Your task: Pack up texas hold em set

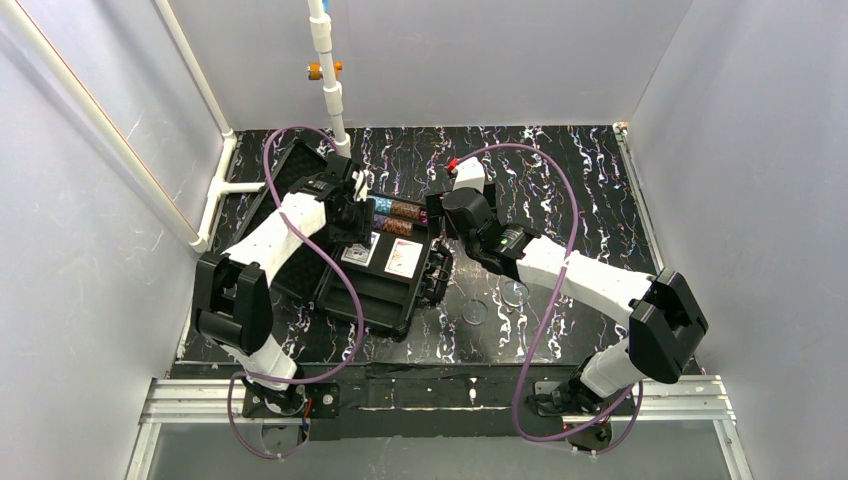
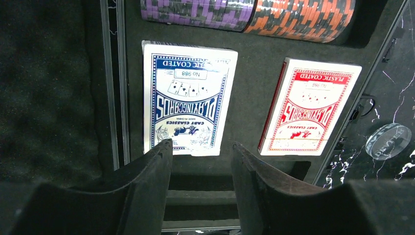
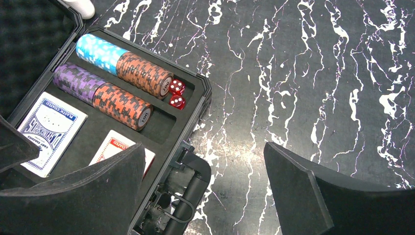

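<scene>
Hovering over the open black hinged plastic case (image 1: pixel 375 300), left tool (image 2: pixel 201 147) has its fingers moderately apart, holding nothing, tips near the end of the blue boxed card deck (image 2: pixel 188 98). Red boxed card deck (image 2: pixel 311 107) lies beside it in the tray. Right tool (image 3: pixel 203 149) spread wide, empty, above the case's black handle (image 3: pixel 188 196). Teal chip stack (image 3: pixel 98 51) and purple chip stack (image 3: pixel 78 81) each sit end to end with a brown-orange chip stack (image 3: pixel 144 73); two red dice (image 3: pixel 176 87) at the row end. Case sits left of centre on the black white-veined tabletop (image 3: pixel 293 73), foam-lined lid (image 1: pixel 300 165) laid open to its left. Two clear round discs (image 1: pixel 474 311) lie on the tabletop right of the case, apart from it
</scene>
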### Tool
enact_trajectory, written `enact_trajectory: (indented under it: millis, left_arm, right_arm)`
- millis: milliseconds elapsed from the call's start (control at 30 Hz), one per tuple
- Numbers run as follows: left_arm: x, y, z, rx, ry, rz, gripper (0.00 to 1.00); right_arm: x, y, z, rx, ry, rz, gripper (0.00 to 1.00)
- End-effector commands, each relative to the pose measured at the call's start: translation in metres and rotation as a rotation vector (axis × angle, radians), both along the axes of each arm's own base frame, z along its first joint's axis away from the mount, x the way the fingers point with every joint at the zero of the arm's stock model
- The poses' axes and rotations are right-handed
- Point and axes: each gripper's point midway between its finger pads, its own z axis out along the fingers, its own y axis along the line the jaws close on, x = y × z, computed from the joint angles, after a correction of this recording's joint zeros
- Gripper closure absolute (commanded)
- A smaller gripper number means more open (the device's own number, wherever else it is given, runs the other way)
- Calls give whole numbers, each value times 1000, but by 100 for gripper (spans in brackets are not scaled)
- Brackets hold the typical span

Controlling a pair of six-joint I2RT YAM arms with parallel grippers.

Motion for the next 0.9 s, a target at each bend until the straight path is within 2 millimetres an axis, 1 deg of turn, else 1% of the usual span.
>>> enact_trajectory:
  millis: [0,67,167,467,867]
  left_arm:
    - [10,0,10,11,-52,20,56]
    - [13,-3,9,6,-65,17,57]
    - [19,0,7,35,-87,29,58]
    - [24,7,-4,86,-87,44,61]
    - [10,14,-41,123,-6,71,62]
  right_arm:
    - [1,4,10,37,-39,-1,2]
    - [1,4,10,36,-40,-3,2]
    - [1,4,10,35,-43,-5,2]
    - [2,3,10,30,-46,-7,2]
    - [2,0,10,24,-53,-14,2]
